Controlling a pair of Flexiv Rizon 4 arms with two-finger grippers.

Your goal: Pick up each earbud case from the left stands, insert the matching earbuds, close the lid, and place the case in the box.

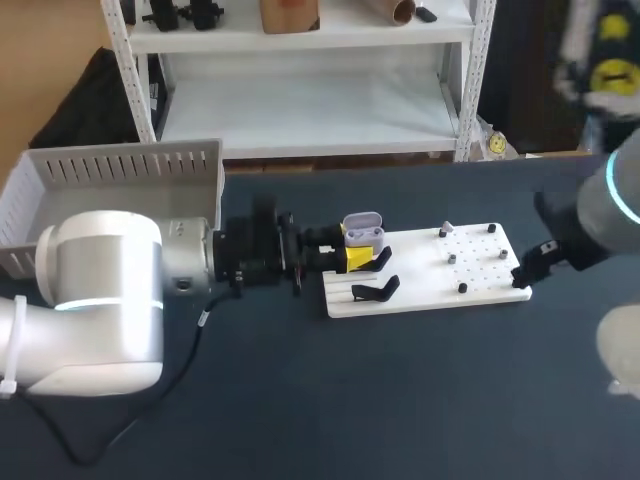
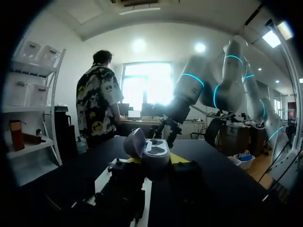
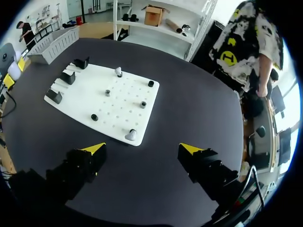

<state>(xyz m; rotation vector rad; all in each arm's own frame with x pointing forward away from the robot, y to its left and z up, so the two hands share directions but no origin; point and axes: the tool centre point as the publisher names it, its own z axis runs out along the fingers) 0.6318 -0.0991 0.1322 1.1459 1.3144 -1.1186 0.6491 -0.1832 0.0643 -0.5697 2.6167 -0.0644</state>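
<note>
Gripping the open-lidded case [image 1: 362, 230] from both sides, the left end effector [image 1: 356, 256] is held at the stands [image 1: 375, 290] on the white board [image 1: 420, 285]. The right end effector [image 3: 143, 149] is spread open above the dark table [image 1: 400, 400], near the board's right edge. A box [image 1: 120, 165] is set at the table's far left.

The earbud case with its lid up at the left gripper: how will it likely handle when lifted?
The earbud case looks like a smooth, rounded hard shell, so probably stiff and light but slippery in the left gripper. Its raised lid is hinged and may swing shut if knocked. Set down, the rounded body could tip.
</note>
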